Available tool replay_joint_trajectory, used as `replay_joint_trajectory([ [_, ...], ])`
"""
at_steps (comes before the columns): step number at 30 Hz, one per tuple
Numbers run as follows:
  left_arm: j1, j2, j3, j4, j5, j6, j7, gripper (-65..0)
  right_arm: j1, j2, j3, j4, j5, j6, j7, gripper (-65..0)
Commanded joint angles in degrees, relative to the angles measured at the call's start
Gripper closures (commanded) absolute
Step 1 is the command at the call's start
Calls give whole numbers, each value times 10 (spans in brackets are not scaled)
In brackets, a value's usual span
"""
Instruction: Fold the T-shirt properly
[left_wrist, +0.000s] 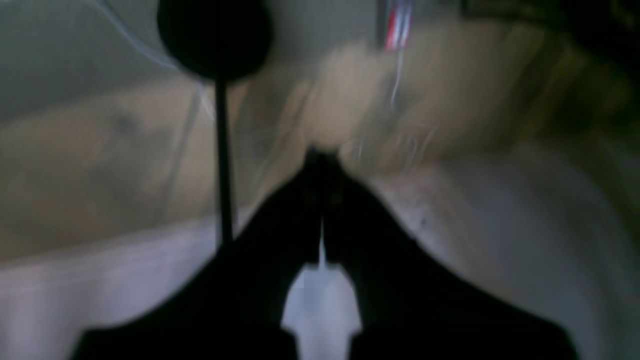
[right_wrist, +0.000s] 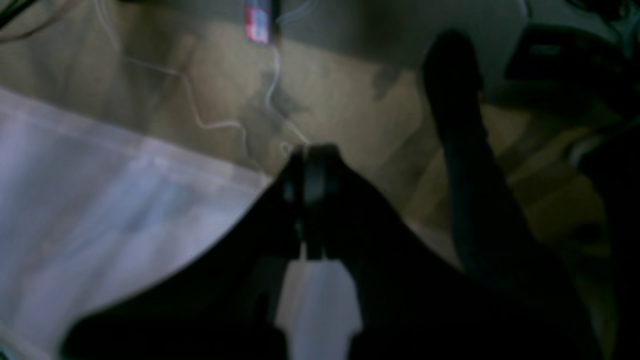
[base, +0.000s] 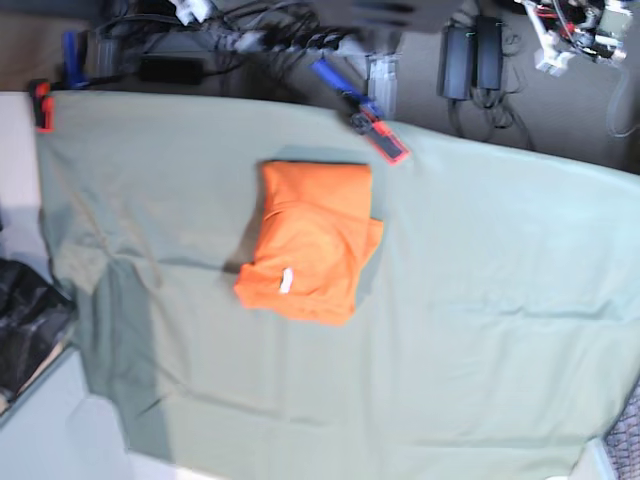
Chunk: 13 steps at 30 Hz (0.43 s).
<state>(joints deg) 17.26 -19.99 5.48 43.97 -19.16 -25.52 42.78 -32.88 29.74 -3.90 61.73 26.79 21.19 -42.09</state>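
Nearest me in the base view is the broad run of green cloth (base: 260, 410) on the near side of the T-shirt (base: 312, 230), creased but lying mostly flat. The T-shirt itself sits on that cloth as a compact orange bundle. Its near end is the untidy part: the hem bulges unevenly, and the white tag (base: 287, 280) shows on top. Further up, a small flap juts out on the view's right. The far end looks better, with a fairly straight edge and squarer corners.

I'd call the folding largely done: the shirt is down to a small packet. What's left, by my reckoning, is neatening: tucking that side flap and evening the near end. I can't tell how the layers lie underneath.

Beyond the T-shirt, a blue-and-red bar (base: 362, 108) reaches over the cloth's far edge. Farther still, off to the view's right of the shirt, are dark boxes (base: 472, 58) with cables.

My wrist views are dim and blurred, and neither shows the shirt. The left pincer (left_wrist: 322, 152) has its tips together, gripping nothing I can see; the right pincer (right_wrist: 317, 150) is likewise closed and empty.
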Motion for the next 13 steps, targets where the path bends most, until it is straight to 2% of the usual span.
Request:
replay_joint_trajectory([
  [1,-28,3,-1,-34,-3,-2,3,0,21,9,-4,-33,-13,42,-4,0],
  [4,-90,24,14,-138,-5,-2,-3,0,86,-6,-8,-136,-35,35,-4,0],
  [7,-118,28,79,-188,-6,-2,-54,0,137,-23,-8,-206,-39,34,-3,0],
  [10,-122,30,153,-188,-10,35,-68,0,161,-39,-8,-232,-54,34,-3,0],
  [13,-123,33,195,-178,-10,56,-68,0,163,-53,-8,-225,-60,34,20,0],
])
